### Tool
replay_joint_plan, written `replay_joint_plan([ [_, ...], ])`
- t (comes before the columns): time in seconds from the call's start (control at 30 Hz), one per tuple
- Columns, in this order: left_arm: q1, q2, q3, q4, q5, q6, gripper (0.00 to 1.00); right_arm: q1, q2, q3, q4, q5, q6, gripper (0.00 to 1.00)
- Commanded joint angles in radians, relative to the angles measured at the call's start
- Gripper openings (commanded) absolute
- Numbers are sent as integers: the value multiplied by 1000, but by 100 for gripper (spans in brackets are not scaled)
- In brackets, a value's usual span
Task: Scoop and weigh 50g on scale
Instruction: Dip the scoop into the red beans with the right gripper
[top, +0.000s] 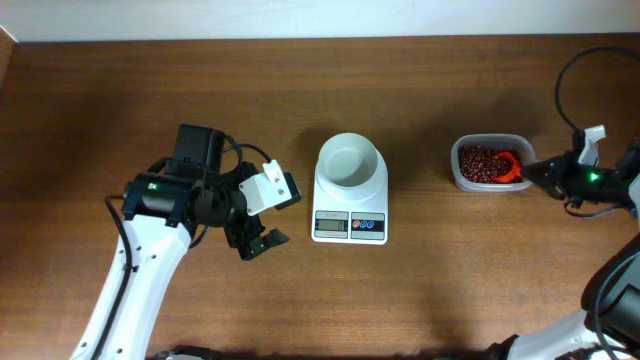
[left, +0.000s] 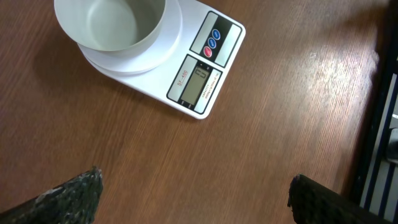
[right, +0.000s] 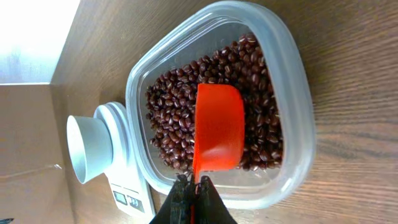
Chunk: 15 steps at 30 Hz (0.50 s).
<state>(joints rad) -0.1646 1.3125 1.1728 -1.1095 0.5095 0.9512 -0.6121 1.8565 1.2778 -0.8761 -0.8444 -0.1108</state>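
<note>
1. The scale (top: 349, 200) sits at the middle of the wooden table (top: 450, 290). Its white bowl (top: 349, 160) is on the platform at the 12 o'clock end, and its display and buttons are at 6 o'clock.
2. The bowl is empty, with no beans in it in either the overhead or the left wrist view (left: 112, 25).
3. At 3 o'clock from the scale, well apart from it, a clear plastic tub (top: 487, 163) holds a deep layer of dark red beans (right: 174, 118).
4. The right gripper (right: 193, 190) is clamped tight on the handle of a red scoop (right: 217, 127). The scoop rests on the beans inside the tub, and no beans show on its visible face.
5. The left gripper (top: 262, 240) hovers at 8 o'clock from the scale with its jaws spread wide, holding nothing.
6. The scale looks light, rigid and smooth-based, so it would probably slide on the wood if nudged.
7. The bowl appears only to rest on the platform, so a knock from the scoop could shift or tip it.
8. If the scale needs steadying, the side edges of its body are the place to grip, clear of the platform and the buttons.
9. The beans are small, hard and dry, so they are likely to roll off a tilted scoop.
</note>
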Motion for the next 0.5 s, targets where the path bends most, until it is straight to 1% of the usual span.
replay_joint_plan([
  [0.0, -4, -2, -3, 2, 18, 16, 99, -23, -12, 22, -14, -50, -5, 4],
  [0.2, -4, -2, -3, 2, 18, 16, 99, -25, -12, 23, -26, -121, -5, 4],
  [0.47, -4, -2, -3, 2, 18, 16, 99, -25, -12, 22, -45, -133, -5, 4],
])
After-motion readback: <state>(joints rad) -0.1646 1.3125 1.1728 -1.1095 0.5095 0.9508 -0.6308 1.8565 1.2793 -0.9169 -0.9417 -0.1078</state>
